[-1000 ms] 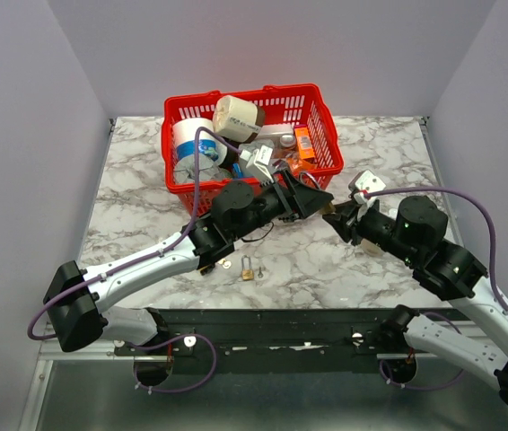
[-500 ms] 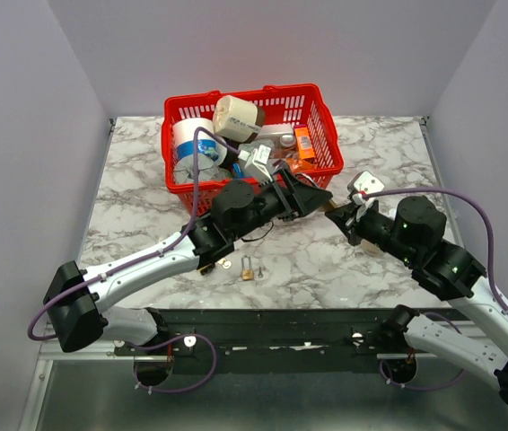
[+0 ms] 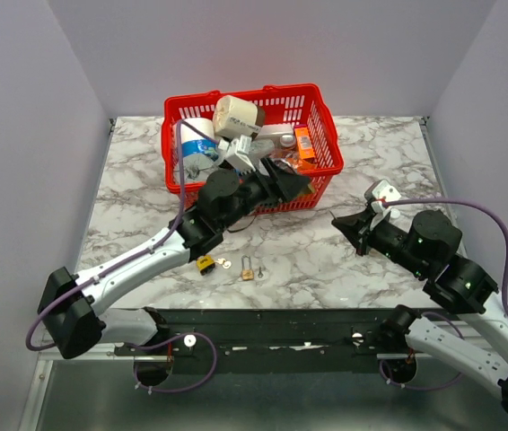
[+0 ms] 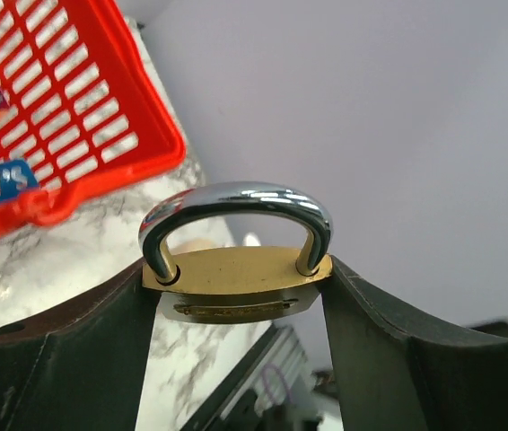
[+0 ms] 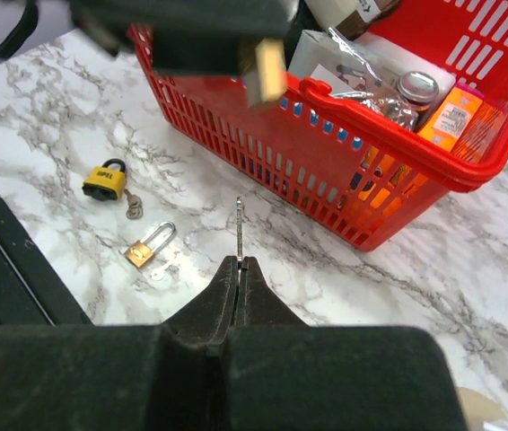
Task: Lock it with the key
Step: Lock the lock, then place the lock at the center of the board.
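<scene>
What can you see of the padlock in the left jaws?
The padlock is small, with a brass-coloured body and a polished, chrome-like shackle. Both shackle legs appear to sit in the body, so it looks closed. The left gripper holds it off the table, its jaws pressing the two narrow sides, and the shackle points back up towards the wrist camera. It hangs just in front of the red basket, apparently without touching it. There is a faint marking on the body that cannot be read, and no keyhole shows.

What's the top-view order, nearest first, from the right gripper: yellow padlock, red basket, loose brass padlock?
1. red basket, just beyond the right gripper, up-left.
2. loose brass padlock, down-left in frame.
3. yellow padlock, farther left still.
</scene>
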Robot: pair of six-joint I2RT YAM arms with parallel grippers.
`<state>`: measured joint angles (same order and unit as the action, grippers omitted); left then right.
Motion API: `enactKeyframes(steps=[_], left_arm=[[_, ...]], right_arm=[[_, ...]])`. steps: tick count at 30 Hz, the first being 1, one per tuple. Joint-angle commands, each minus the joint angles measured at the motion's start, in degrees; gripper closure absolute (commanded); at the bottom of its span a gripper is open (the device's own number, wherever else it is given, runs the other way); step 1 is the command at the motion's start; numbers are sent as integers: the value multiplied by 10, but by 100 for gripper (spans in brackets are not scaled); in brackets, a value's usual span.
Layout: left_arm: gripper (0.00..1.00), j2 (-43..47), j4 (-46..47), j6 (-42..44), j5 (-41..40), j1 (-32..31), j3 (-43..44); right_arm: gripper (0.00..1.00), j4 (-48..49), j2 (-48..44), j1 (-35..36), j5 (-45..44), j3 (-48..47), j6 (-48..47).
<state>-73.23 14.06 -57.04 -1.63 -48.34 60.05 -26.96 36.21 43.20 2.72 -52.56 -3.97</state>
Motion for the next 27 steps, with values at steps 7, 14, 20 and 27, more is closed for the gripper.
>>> enactKeyframes(steps=[7, 14, 20, 27], left_arm=[[100, 95, -106, 93, -21, -109, -139], [100, -4, -219, 69, -47, -122, -112], [100, -78, -241, 46, -44, -123, -97], [100, -132, -256, -9, -32, -121, -89]], right_arm=[[99, -38, -17, -27, -50, 28, 86], [99, -31, -17, -34, -55, 34, 86], [99, -37, -34, -36, -61, 48, 99], [99, -38, -54, -36, -55, 73, 118]])
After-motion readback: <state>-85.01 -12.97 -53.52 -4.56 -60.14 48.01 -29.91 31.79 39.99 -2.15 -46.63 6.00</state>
